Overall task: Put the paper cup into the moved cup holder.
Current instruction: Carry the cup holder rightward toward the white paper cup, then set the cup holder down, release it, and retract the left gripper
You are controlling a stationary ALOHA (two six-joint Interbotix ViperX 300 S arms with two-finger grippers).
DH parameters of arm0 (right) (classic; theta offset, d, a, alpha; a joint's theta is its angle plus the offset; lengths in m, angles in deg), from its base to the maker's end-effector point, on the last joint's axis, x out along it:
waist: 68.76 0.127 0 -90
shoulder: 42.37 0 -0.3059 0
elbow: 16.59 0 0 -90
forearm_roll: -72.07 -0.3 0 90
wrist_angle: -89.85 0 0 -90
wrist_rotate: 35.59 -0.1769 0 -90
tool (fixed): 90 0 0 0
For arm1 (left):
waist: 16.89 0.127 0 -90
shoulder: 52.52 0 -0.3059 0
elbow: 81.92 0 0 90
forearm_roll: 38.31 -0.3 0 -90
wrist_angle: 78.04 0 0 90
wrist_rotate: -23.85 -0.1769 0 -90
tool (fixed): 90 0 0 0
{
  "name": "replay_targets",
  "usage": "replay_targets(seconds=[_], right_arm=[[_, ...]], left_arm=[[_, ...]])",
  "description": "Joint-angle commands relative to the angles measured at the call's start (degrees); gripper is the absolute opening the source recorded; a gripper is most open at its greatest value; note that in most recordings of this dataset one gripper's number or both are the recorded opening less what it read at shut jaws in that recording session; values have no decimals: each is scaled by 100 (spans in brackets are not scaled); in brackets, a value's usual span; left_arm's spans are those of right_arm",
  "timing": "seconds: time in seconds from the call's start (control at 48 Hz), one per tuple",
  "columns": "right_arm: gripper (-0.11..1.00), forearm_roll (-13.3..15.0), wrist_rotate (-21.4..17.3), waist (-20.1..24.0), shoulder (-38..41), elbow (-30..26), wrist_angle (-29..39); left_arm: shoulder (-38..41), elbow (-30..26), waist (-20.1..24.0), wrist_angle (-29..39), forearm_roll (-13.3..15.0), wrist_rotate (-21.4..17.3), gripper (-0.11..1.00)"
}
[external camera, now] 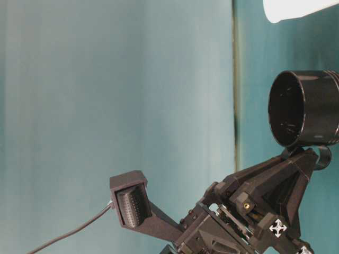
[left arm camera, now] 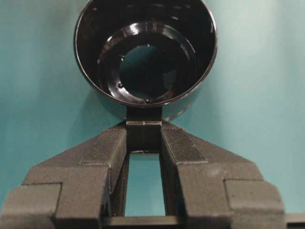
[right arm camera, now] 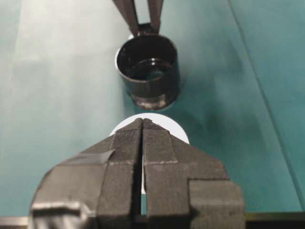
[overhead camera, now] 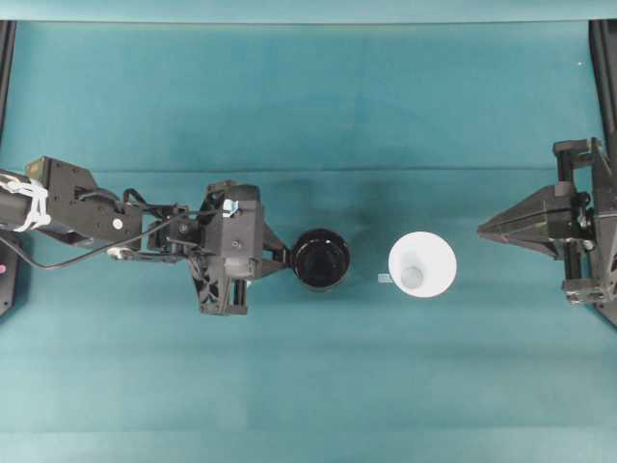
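Overhead view: reading from 9 o'clock toward 3 o'clock across the teal table (overhead camera: 308, 116), the left arm reaches in from the 9 o'clock edge, and its left gripper (overhead camera: 287, 257) sits just left of centre. Its jaws are clamped on the stubby handle of the cup holder (overhead camera: 320, 258), which stands upright on the cloth with its dark mouth facing up. Next, at the holder's 3 o'clock and apart from it, a small pale tag (overhead camera: 385, 279) lies on the cloth, touching or nearly touching the rim of the paper cup (overhead camera: 422, 266). That cup stands upright, mouth up, its narrow base visible down inside the wide white rim. Nothing holds it. Well apart at the 3 o'clock edge, the right gripper (overhead camera: 482, 230) points toward the cup with its jaws pressed together and nothing between them.

Left wrist view: the two fingers (left arm camera: 107, 152) pinch the handle at the holder's 6 o'clock, with the glossy black interior open above.

Right wrist view: the closed fingers (right arm camera: 125, 143) cover part of the white cup, and the holder stands beyond it at 12 o'clock.
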Motion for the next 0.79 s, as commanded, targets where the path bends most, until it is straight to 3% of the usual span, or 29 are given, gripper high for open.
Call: replay_targets(seconds=[0.0, 0.312, 0.604, 0.667, 0.771], right_arm=[[2, -9, -62, -9, 35, -123, -26], [2, -9, -62, 0, 26, -123, -26], [2, -9, -62, -9, 35, -123, -18], [2, -9, -62, -9, 35, -123, -26], [2, -9, -62, -9, 35, -123, -26]], left_arm=[[18, -62, -18, -35, -18, -9, 19], [18, -62, -18, -35, -9, 9, 22], [18, -53, -9, -44, -18, 18, 77], [18, -53, -9, -44, -18, 26, 82], [18, -53, -9, -44, -9, 35, 81]])
